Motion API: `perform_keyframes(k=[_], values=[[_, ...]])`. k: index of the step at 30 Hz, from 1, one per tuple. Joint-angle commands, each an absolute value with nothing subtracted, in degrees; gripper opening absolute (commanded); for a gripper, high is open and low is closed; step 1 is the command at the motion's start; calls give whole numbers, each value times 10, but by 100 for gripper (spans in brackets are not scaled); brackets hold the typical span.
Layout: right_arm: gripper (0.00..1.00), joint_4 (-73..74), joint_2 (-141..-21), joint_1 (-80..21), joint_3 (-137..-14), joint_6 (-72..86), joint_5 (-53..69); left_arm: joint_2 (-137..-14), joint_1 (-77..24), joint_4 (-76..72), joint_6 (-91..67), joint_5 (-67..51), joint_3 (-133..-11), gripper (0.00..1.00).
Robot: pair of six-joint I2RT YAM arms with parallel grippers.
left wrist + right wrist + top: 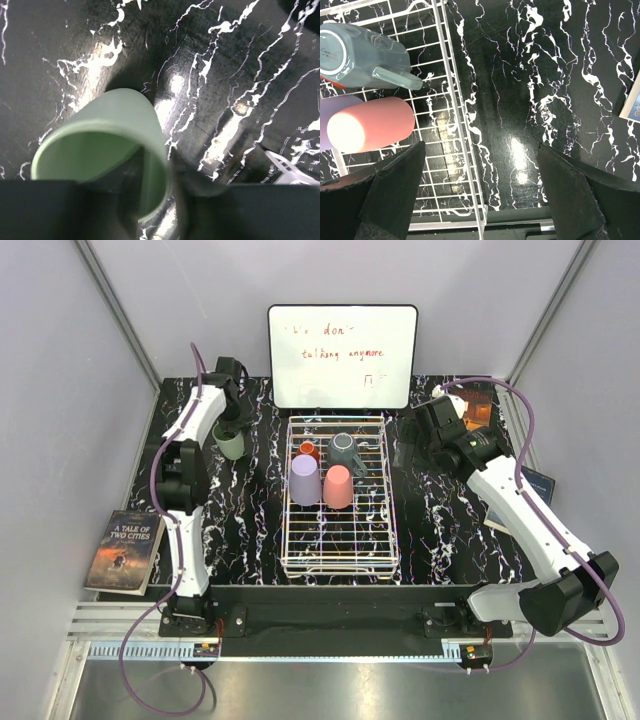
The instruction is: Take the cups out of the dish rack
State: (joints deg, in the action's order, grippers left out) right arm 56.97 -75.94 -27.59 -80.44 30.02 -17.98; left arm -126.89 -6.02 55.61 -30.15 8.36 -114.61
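The white wire dish rack [340, 570] sits mid-table and holds a lavender cup [305, 480], a pink cup [338, 486], a small orange-red cup [308, 451] and a dark grey mug [344, 450], all upside down. A pale green cup [230, 443] stands on the table left of the rack. My left gripper [167, 200] straddles the green cup's [100, 130] wall, one finger inside and one outside, slightly parted, with a sliver of table showing beside the wall. My right gripper [480, 150] hangs wide open over the rack's [455, 115] right rim, near the pink cup [375, 125] and mug [365, 55].
A whiteboard [342, 355] with red writing stands behind the rack. A book [125, 550] lies on the table's front-left corner, and another book [535, 485] sits at the right under my right arm. Grey walls enclose the table.
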Motion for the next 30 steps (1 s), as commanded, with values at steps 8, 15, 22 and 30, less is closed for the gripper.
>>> perform_keyframes(k=[8,15,22,30], values=[[100,552,-752,-278,-808,289,-153,-1115,-65,549,-296,125,-1133,65],[100,513,-793,-319,-833,244,-96,-971,-143,549,-297,190,-1086,71],[100,469,-852,-351,-836,247,-59,-788,-264,538,-351,253,-883,71],[100,456,-922,-417,-891,255,-59,-646,-308,533,-392,254,-766,72]])
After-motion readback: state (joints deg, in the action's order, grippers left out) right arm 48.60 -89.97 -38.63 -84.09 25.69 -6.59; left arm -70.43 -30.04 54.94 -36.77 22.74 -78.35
